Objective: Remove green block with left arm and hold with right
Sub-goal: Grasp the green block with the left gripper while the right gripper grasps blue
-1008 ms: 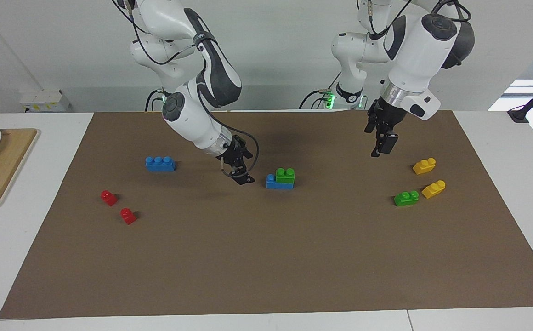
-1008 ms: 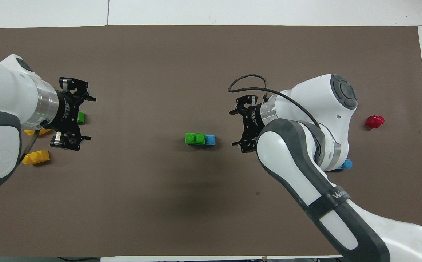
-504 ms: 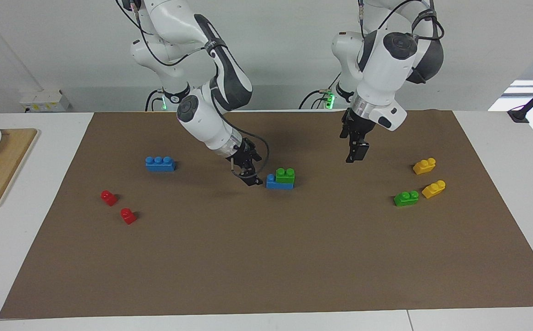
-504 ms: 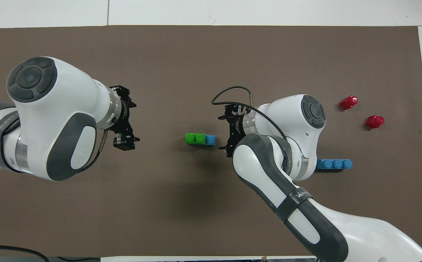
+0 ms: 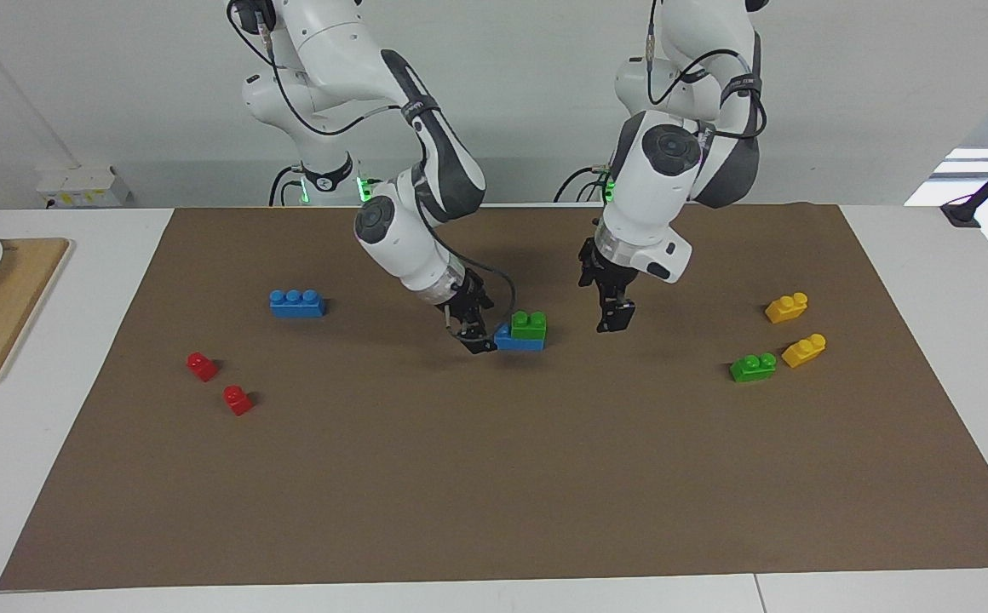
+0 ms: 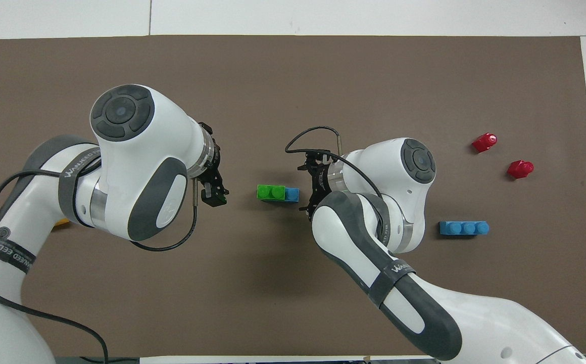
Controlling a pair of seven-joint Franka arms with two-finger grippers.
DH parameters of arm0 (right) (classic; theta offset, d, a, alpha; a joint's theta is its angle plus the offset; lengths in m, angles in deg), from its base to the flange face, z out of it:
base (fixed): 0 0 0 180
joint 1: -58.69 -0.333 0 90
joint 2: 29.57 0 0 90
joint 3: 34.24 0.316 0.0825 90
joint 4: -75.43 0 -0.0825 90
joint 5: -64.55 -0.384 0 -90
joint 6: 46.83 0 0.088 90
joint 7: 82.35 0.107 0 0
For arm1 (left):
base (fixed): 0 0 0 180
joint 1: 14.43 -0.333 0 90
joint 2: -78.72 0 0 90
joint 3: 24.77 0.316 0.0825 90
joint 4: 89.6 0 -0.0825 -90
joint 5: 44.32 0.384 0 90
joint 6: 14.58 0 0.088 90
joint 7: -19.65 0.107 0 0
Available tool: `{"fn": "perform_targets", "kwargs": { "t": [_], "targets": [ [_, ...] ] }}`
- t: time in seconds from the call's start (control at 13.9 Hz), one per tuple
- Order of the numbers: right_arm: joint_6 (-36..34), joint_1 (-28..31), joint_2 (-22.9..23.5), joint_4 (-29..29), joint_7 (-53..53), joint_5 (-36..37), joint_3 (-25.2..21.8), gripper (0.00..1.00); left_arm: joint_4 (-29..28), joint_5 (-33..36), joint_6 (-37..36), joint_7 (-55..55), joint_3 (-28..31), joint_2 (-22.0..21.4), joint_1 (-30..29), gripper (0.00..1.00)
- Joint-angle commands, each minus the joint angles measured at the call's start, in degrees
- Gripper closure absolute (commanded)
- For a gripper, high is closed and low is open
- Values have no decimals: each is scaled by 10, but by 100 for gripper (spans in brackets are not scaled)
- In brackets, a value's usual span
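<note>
The green block [image 5: 529, 324] sits on a blue brick [image 5: 508, 340], the open right gripper [image 5: 479, 334] close to the brick, the open left gripper [image 5: 613, 317] hovering beside.

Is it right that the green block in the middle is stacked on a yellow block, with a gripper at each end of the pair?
Not quite. The green block sits on a blue block, not a yellow one; the facing view shows it. The rest holds: the right gripper is at the blue end, open, and the left gripper is toward the green end, open and clear of it.
</note>
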Motion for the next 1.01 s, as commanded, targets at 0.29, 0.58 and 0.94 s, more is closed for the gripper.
{"fn": "perform_targets", "kwargs": {
  "t": [0.29,0.58,0.94],
  "targets": [
    [68,-27,35,-2,4,-29,0,3,44,0,10,-44,10,63,41,0],
    [93,-39,49,-2,3,-31,0,3,32,11,10,-44,9,67,68,0],
    [109,-40,59,-2,2,-31,0,12,-13,11,48,-45,9,58,80,0]
  ]
}}
